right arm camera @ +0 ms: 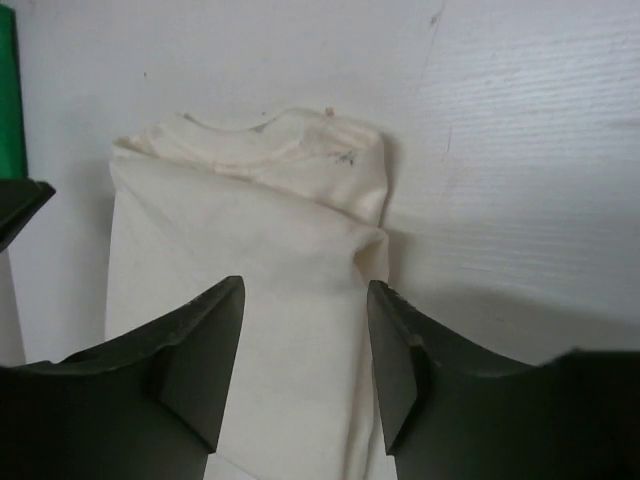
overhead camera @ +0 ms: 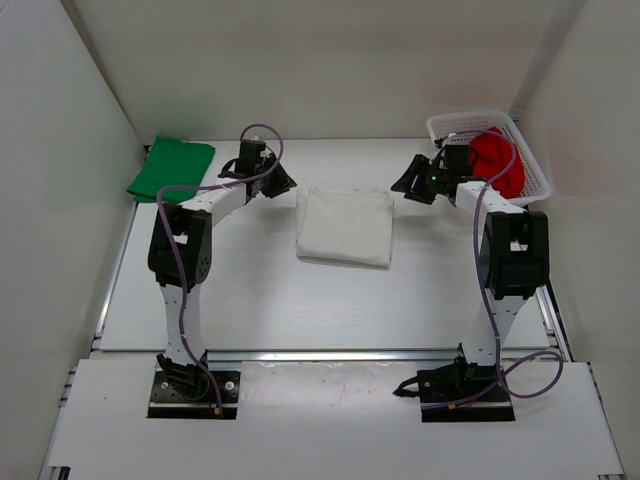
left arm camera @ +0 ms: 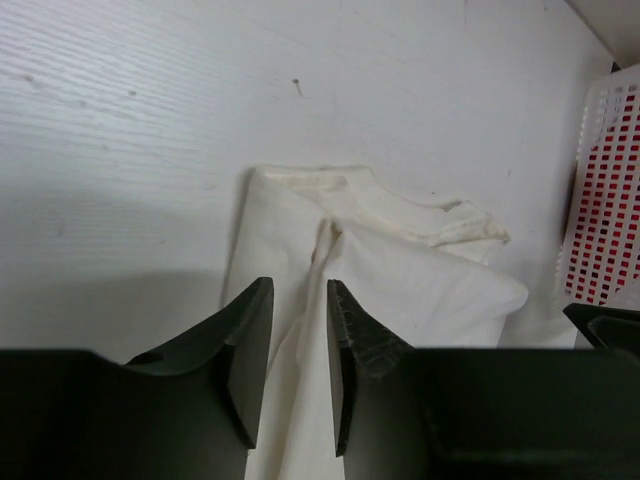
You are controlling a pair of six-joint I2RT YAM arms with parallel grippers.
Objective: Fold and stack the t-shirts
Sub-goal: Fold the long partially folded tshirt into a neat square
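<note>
The white t-shirt (overhead camera: 345, 226) lies folded in a rectangle at the table's middle. My left gripper (overhead camera: 283, 182) hovers at its far left corner, jaws a narrow gap apart and empty. My right gripper (overhead camera: 408, 182) hovers off its far right corner, open and empty. The left wrist view shows the white t-shirt (left arm camera: 420, 280) beyond my left gripper (left arm camera: 300, 290). The right wrist view shows the white t-shirt (right arm camera: 250, 230) under my right gripper (right arm camera: 305, 290). The green t-shirt (overhead camera: 171, 168) lies folded at the far left. The red t-shirt (overhead camera: 498, 160) lies bunched in the basket.
A white mesh basket (overhead camera: 470, 118) stands at the far right corner, just behind the right gripper; it also shows in the left wrist view (left arm camera: 610, 200). White walls close in the table on the left, back and right.
</note>
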